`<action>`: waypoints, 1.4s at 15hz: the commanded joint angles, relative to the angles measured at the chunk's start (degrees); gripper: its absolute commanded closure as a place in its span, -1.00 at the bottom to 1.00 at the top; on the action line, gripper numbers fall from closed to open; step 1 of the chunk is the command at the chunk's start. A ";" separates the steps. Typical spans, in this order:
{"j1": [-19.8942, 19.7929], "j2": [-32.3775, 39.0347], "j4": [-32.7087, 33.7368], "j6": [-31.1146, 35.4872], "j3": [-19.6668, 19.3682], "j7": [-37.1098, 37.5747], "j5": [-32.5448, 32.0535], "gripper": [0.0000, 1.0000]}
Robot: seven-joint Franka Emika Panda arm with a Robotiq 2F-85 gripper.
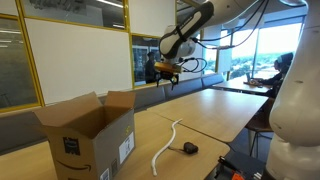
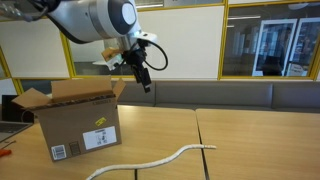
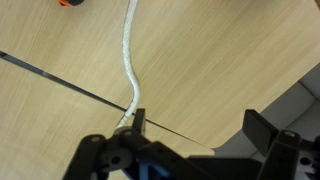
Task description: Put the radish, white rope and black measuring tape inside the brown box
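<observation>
The brown box (image 1: 88,133) stands open on the wooden table, and it shows in both exterior views (image 2: 80,120). The white rope (image 1: 165,144) lies wavy on the table beside the box; it also shows in an exterior view (image 2: 160,160) and in the wrist view (image 3: 128,60). The black measuring tape (image 1: 189,149) lies beside the rope's middle. The radish is out of view. My gripper (image 1: 167,72) hangs high above the table, beyond the box (image 2: 143,78). In the wrist view its jaws (image 3: 200,125) are open and empty.
The table (image 1: 215,105) is made of joined wooden tops with a dark seam (image 3: 60,78). A small orange part shows on the measuring tape. Glass partitions and a bench run behind the table. A person sits at a desk (image 1: 272,72) far back.
</observation>
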 commanded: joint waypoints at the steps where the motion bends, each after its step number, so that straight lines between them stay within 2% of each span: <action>1: -0.35 6.59 0.98 4.53 -1.97 -0.01 0.02 -1.00; 6: 0.26 15.33 2.34 7.01 -4.63 -1.32 2.78 -1.00; 12: 0.25 21.20 1.65 11.96 -6.14 -4.42 6.68 -1.00; 21: -1.24 30.50 2.69 17.27 -5.42 -16.36 19.49 -1.00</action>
